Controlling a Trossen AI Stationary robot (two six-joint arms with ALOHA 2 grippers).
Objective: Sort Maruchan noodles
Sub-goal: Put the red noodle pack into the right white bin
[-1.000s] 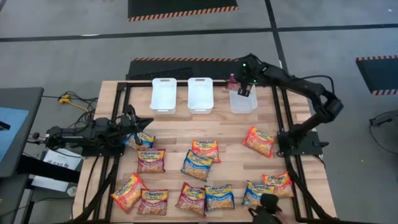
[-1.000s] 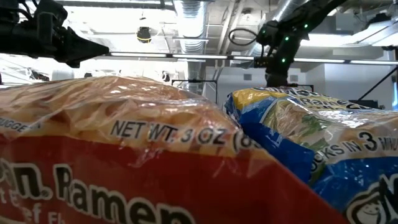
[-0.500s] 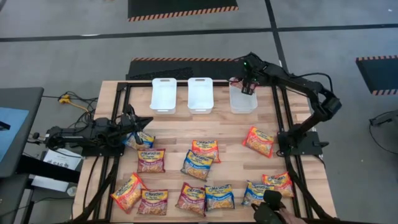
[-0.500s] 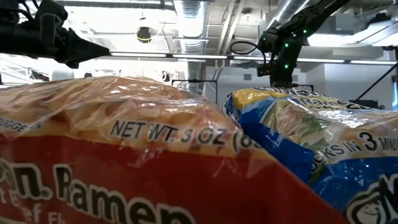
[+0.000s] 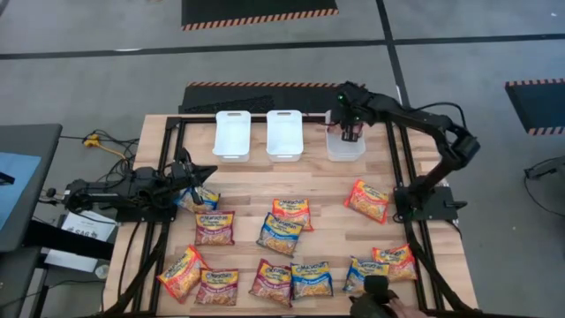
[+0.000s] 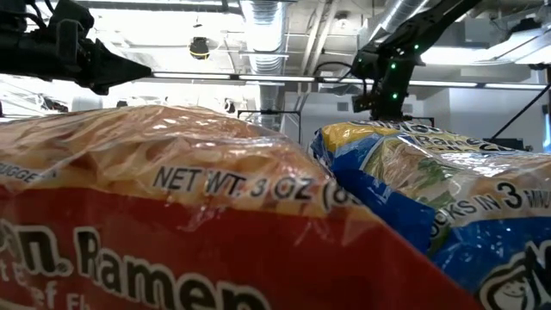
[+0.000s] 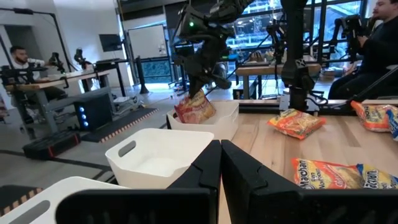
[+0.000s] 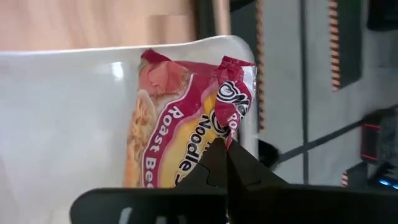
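Right end effector (image 5: 350, 134) has dropped over the last sec from above the far rim to just above the rightmost white bin (image 5: 345, 148). Fingers pinched tight on a dark-red noodle packet (image 8: 180, 134), which hangs partly inside the bin, a corner against the wall. Judged: 1st packet nearly delivered; release is next.

Left end effector (image 5: 201, 176) hasn't moved, fingers closed, empty, just above a blue-yellow packet (image 5: 205, 198).

Other two bins (image 5: 231, 134) look empty, to the side of the right end effector. Remaining packets (image 5: 281, 233) lie scattered on the wooden desk (image 5: 327, 190), well toward the near edge.

Room: grey floor w/ striped mats; left wrist view shows ppl seated at workstations behind.
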